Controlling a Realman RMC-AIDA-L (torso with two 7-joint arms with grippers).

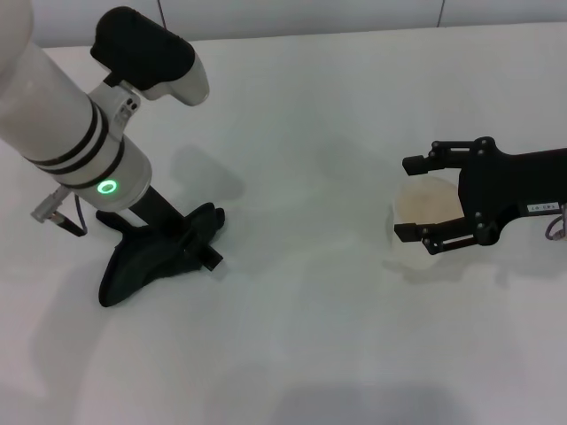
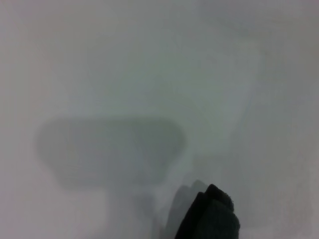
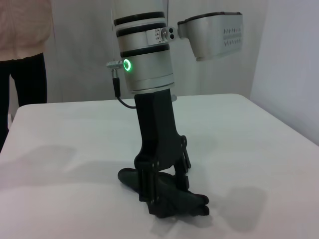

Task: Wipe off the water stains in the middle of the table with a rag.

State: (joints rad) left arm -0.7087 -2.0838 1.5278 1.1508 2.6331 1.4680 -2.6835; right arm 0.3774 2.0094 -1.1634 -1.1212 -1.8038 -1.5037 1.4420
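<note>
So the left gripper (image 1: 182, 248) is planted straight down on the rag (image 1: 133, 266), which is a dark crumpled cloth lying on the left part of the white table (image 1: 301, 354), toward the near side. From the right wrist camera you get a nice side-on look at it: the left arm's black fingers (image 3: 149, 186) come down into the rag (image 3: 174, 201) and the cloth bunches up around and between them, but the gripper is opening, not clamped on the fabric. The left wrist view barely helps, just a dark corner of the rag (image 2: 209, 216) poking in at the edge over plain tabletop (image 2: 149, 74) with a soft shadow. Over on the right side, well apart from the rag, the right gripper (image 1: 412, 199) is held sideways low over the table with its two fingers spread wide. Right between those fingers sits the water stains (image 1: 430, 205) spot, a pale yellowish-tan blotch with a rounded uneven outline, sitting more to the right of the table than dead centre. The fingers bracket it, one on the far side and one on the near side; they don't actually touch the table. There's also a person standing past the far edge of the table in the right wrist shot, dark trousers (image 3: 27, 82), light top.
</note>
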